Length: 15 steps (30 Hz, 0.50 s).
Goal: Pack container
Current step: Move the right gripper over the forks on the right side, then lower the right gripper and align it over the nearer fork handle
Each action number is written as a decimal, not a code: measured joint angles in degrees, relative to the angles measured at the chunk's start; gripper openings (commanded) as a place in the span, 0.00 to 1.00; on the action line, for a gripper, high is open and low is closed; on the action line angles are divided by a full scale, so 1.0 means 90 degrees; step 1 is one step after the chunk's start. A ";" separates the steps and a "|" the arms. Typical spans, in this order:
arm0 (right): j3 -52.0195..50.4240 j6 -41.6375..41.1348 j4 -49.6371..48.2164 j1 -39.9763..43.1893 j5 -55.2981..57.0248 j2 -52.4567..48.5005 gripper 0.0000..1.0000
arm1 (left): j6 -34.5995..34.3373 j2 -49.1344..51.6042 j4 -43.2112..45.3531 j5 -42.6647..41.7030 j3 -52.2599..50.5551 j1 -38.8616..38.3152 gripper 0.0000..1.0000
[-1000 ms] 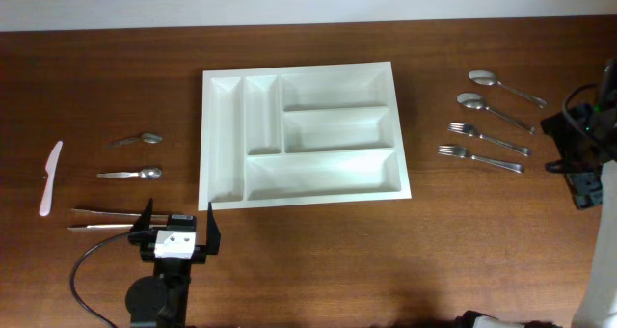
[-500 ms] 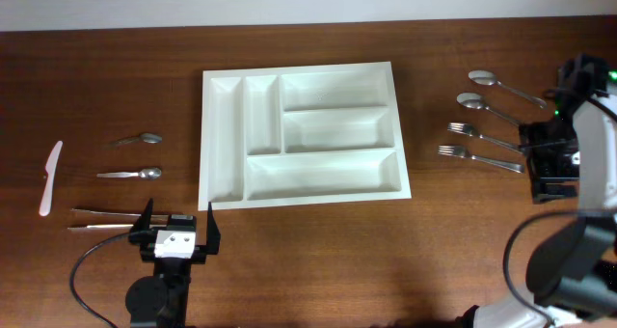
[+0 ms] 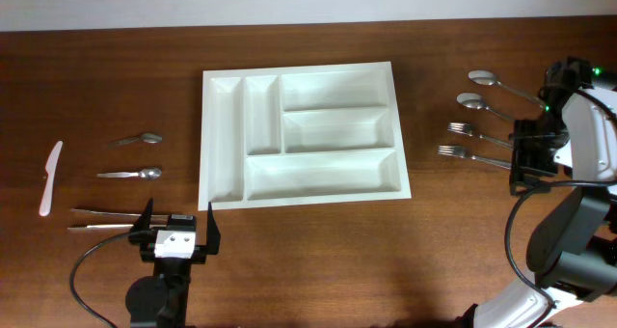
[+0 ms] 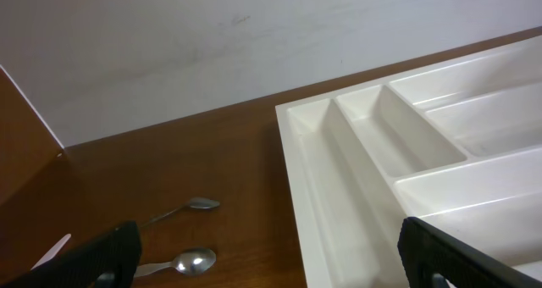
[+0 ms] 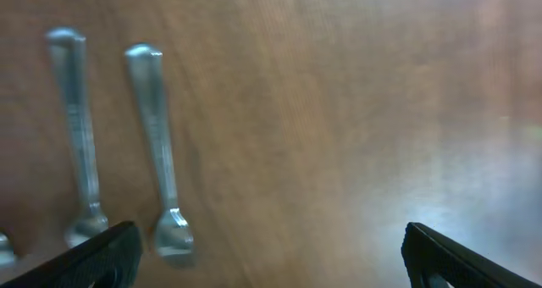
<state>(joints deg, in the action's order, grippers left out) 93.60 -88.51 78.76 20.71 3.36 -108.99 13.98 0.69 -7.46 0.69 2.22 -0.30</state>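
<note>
Left hand (image 3: 179, 217) and right hand (image 5: 269, 261) both gape, fingers wide apart, gripping nothing.
Large white rectangular plastic cutlery tray (image 3: 318, 174) lies mid-way across the brown wooden tabletop (image 3: 318, 260), nearer its far edge. Left hand sits by the near edge, off the tray's near-left corner; right hand hangs at the handle ends of two silver metal forks (image 3: 477, 157) near the right edge.
</note>
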 measured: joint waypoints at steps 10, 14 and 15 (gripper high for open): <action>0.0000 0.0231 -0.0913 0.0000 -0.0107 -0.0017 0.99 | 0.0000 0.0000 0.0000 0.0000 0.0000 0.0000 0.99; 0.0000 0.0243 -0.0903 0.0000 -0.0151 -0.0129 0.99 | 0.0000 0.0000 0.0002 0.0000 0.0000 0.0000 0.99; 0.0000 0.0245 -0.0882 0.0000 -0.0172 -0.0192 0.99 | 0.0000 0.0000 0.0000 0.0000 0.0000 0.0000 0.99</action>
<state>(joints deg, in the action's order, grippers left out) 93.60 -86.30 70.83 20.71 1.80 -110.72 13.98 0.69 -7.46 0.69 2.22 -0.30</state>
